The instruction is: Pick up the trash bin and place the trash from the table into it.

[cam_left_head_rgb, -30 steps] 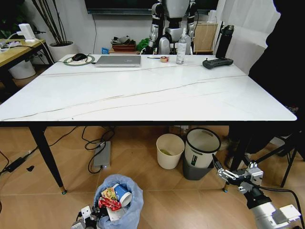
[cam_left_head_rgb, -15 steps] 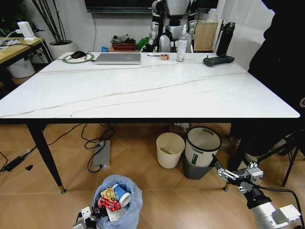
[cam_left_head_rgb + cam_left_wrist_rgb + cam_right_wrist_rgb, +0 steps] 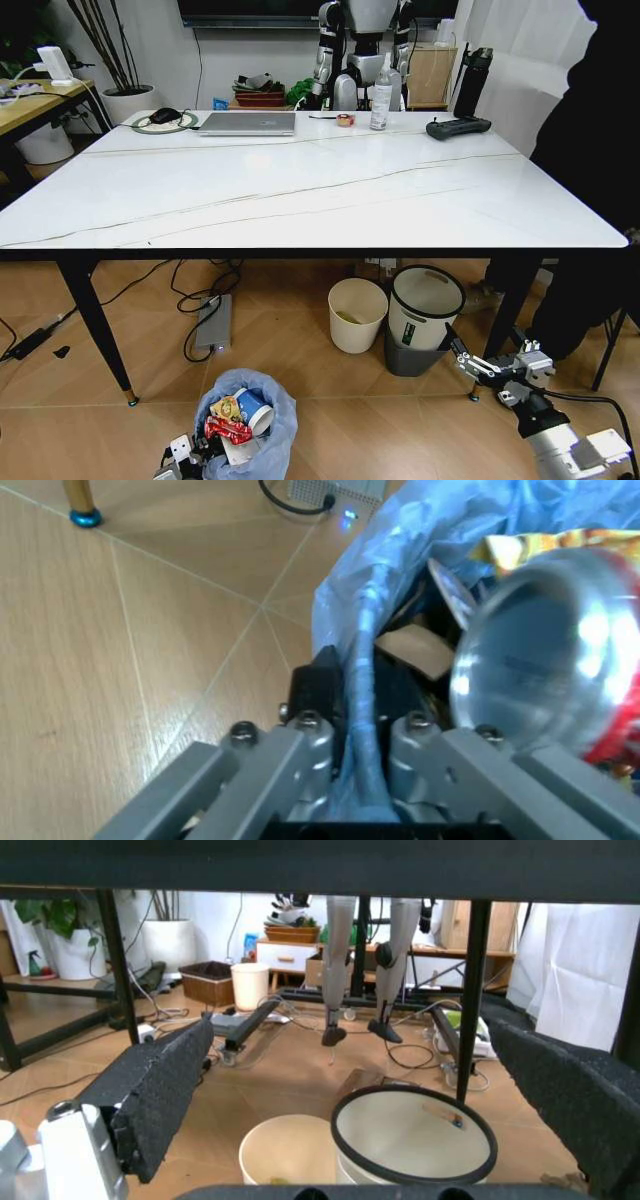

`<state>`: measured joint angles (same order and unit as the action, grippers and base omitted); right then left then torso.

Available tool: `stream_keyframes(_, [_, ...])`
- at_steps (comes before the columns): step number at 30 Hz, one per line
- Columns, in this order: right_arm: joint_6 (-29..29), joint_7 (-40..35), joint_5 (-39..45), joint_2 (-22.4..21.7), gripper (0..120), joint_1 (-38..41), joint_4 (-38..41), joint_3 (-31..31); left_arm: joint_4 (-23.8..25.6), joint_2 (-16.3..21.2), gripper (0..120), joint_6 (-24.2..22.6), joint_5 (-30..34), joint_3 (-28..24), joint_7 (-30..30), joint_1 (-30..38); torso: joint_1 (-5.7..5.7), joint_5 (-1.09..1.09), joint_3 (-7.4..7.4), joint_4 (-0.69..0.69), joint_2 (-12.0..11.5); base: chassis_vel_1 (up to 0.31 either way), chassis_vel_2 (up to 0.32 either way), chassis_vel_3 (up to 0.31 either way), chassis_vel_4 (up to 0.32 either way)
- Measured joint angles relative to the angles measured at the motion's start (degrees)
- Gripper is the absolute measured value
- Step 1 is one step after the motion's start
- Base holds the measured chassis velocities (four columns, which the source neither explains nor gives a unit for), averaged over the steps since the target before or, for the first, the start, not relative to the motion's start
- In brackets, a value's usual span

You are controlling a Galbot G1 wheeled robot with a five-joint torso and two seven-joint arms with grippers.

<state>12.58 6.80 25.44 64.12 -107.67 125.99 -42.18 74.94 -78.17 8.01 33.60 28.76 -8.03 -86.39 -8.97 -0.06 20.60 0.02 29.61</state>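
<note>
From the head view we see the bin [image 3: 246, 425] standing on the floor in front of the table [image 3: 300, 200], near its front left leg. Inside its blue bag lie a blue-and-white cup [image 3: 253, 408], a crushed red can [image 3: 228, 430] and a yellowish wrapper [image 3: 228, 405]. Under the table's front edge stand a cream bin [image 3: 357, 315] and a grey bin [image 3: 423, 320] with a white liner, side by side. The right gripper [image 3: 462, 360] is low, just beside the grey bin, fingers spread apart.

In the left wrist view, the left gripper [image 3: 358, 716] is letting go of the bag's rim. Beside it we see a metal can [image 3: 545, 656].

In the right wrist view, both pads [image 3: 160, 1099] stand wide apart around nothing, above the two bins.
</note>
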Motion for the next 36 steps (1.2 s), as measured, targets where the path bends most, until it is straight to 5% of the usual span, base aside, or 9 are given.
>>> stream_keyframes(15, [0.0, 0.0, 0.0, 0.0, 100, 0.0, 0.0, 0.0, 1.7, 0.5, 62, 1.2, 0.5, 0.7, 0.1, -1.1, -0.07, 0.05, 0.11, 0.00, 0.2, 0.000, 0.000, 0.000, 0.000])
stream_keyframes(23, [0.0, 0.0, 0.0, 0.0, 100, 0.0, 0.0, 0.0, 9.5, 2.0, 91, 3.2, 0.1, 1.9, 0.6, -6.6, -0.10, 0.06, 0.15, 0.00, 0.2, 0.000, 0.000, 0.000, 0.000])
stream_keyframes(29, [0.0, 0.0, 0.0, 0.0, 100, 0.0, 0.0, 0.0, 23.0, 2.8, 100, 8.9, -6.0, 4.7, 2.9, -18.2, -0.10, 0.05, 0.17, 0.03, 0.3, 0.000, 0.000, 0.000, 0.000])
stream_keyframes(36, [0.0, 0.0, 0.0, 0.0, 100, 0.0, 0.0, 0.0, 50.4, 2.0, 100, 15.2, -16.8, 5.8, 5.4, -29.3, -0.11, 0.11, 0.18, -0.01, 0.3, 0.000, 0.000, 0.000, 0.000])
